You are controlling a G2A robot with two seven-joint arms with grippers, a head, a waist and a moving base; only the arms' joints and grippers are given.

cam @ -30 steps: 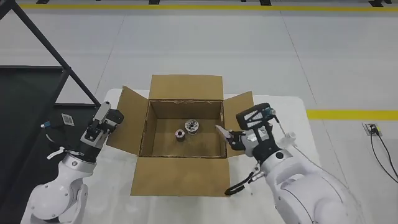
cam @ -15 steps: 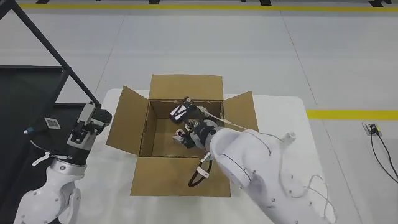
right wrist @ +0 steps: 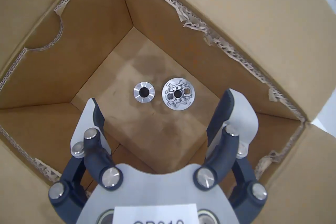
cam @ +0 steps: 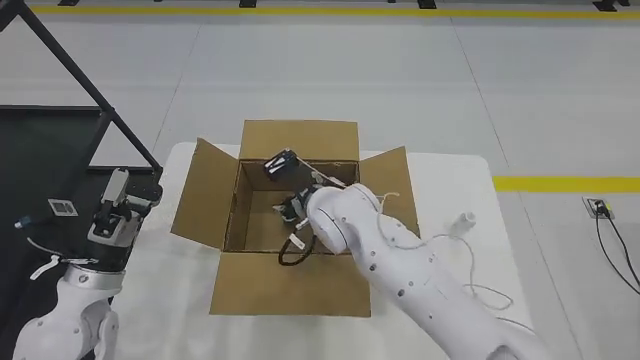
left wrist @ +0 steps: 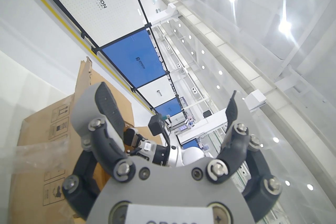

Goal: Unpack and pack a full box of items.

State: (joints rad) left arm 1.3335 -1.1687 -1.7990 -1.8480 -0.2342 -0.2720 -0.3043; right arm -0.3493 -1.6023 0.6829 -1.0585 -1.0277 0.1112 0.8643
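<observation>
Box [cam: 300, 140] sits open mid-surface [cam: 450, 190], with a metal ring [right wrist: 143, 92] and a disc [right wrist: 178, 97] side by side on its floor. My right claw [right wrist: 161, 99] has swung in above them, spread and empty. My left claw [left wrist: 168, 92], also spread, has backed off to 9 o'clock. I judge the last picks come next.

I get bright, even overhead light. The ceiling lamps [left wrist: 285, 26] flare into streaks in the left wrist view, where straight lines bow. From above, the box [cam: 298, 140] has its nine o'clock inner wall shaded; the metal discs [right wrist: 178, 94] glint.
</observation>
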